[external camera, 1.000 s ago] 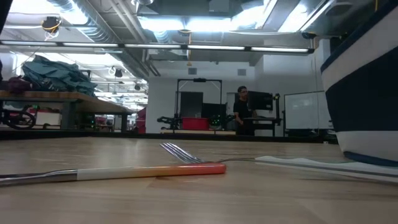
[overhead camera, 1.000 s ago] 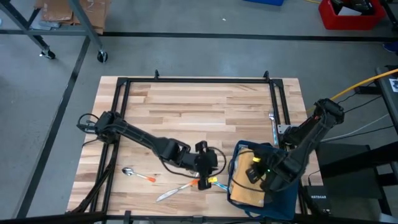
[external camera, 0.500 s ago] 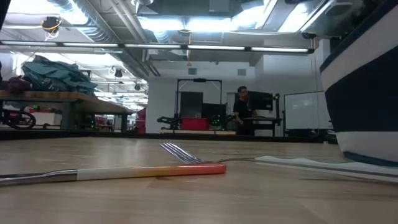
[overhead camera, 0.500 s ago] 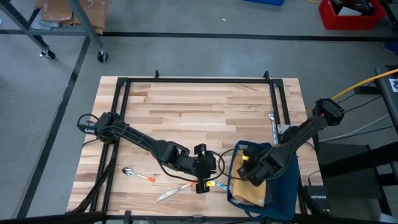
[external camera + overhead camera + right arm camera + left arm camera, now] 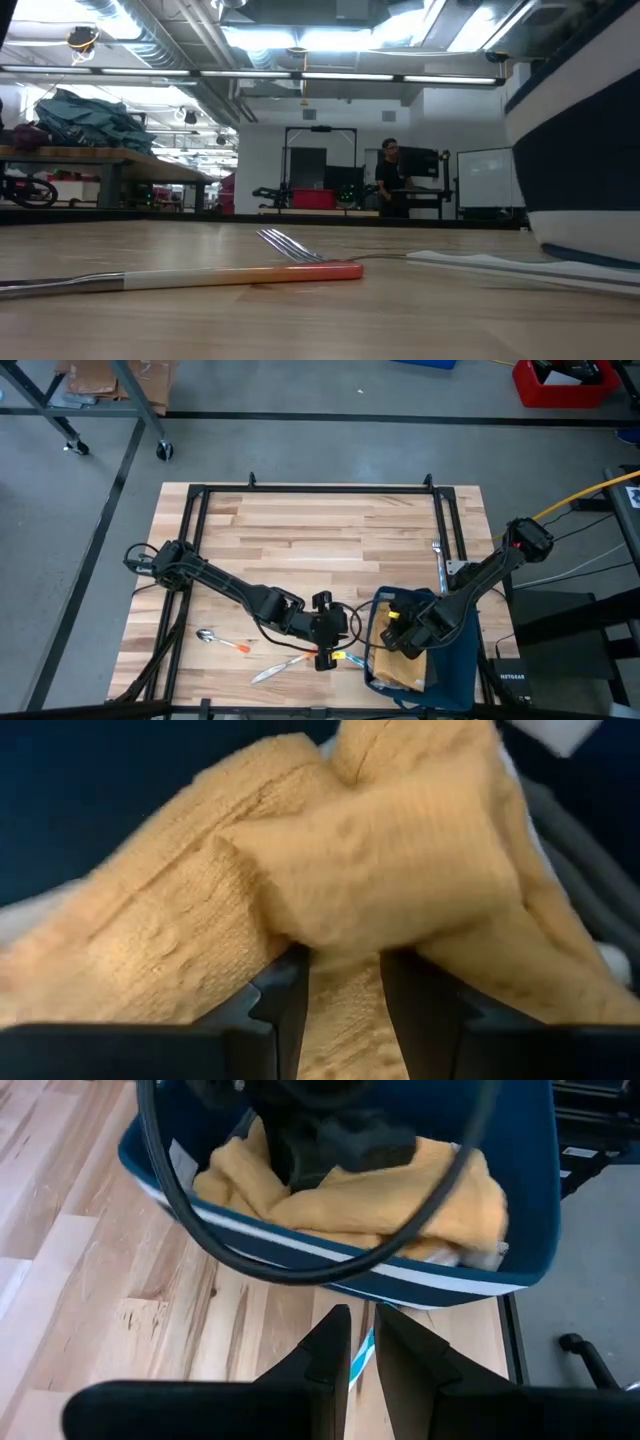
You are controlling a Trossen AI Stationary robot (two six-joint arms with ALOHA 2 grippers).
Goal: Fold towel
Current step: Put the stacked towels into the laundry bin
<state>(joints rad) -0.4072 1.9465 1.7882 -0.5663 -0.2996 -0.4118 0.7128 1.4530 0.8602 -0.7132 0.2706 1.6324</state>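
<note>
A yellow towel (image 5: 400, 672) lies crumpled in a dark blue basket (image 5: 455, 670) at the table's near right. My right gripper (image 5: 400, 632) reaches down into the basket, open, its fingers sunk in the towel (image 5: 380, 870). My left gripper (image 5: 333, 645) hangs above the table just left of the basket (image 5: 340, 1270). It is shut to a narrow gap and holds nothing I can see. It points at the basket's wall and the towel (image 5: 400, 1200) beyond it. My right gripper (image 5: 345, 990) comes at the towel steeply from above. Its two fingers (image 5: 285, 995) press into the bunched top of the cloth, and a ridge of towel (image 5: 345, 1020) stands between them. The towel stays heaped in the basket, slack; how many layers, I cannot tell.
Cutlery lies on the wood left of the basket: an orange-handled spoon (image 5: 220, 640), a knife (image 5: 275, 670) and a blue-handled piece (image 5: 352, 656). A fork shows behind an orange-handled piece in the low view. The far half of the table (image 5: 320, 530) is bare wood inside a black frame.
My right gripper has come down into the basket and gone a little toward the table's left, onto the towel, and is still moving. Its fingers kept the same gap. The basket's wall has shifted slightly in the low view.
</note>
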